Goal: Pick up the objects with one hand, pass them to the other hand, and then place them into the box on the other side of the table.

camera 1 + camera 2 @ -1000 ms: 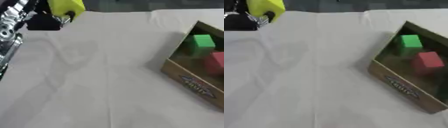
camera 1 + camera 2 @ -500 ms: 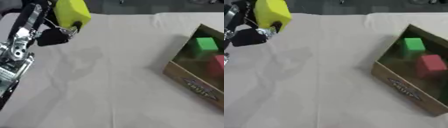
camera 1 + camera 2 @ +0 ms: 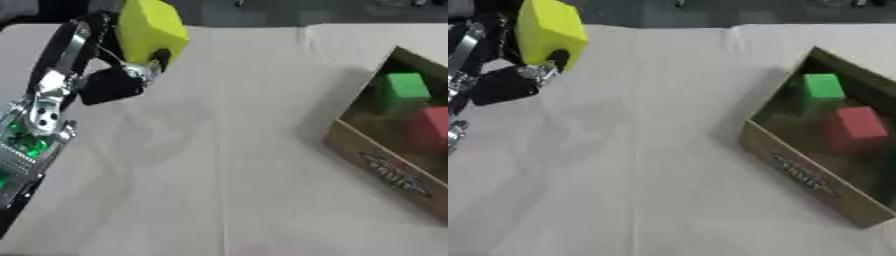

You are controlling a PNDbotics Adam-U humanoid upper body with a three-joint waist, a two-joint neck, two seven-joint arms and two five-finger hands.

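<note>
Left hand (image 3: 118, 75) grips yellow block (image 3: 150, 31), held high; right hand not seen; bring block mid-table, hold steady for handover, box (image 3: 798, 172) waits right

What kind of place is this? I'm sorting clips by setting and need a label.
Probably a robot test bench or lab, not a home. A table draped in a plain white cloth, a cardboard box holding a green block and a red block, and the left hand holding a yellow block aloft suggest a staged trial.
</note>
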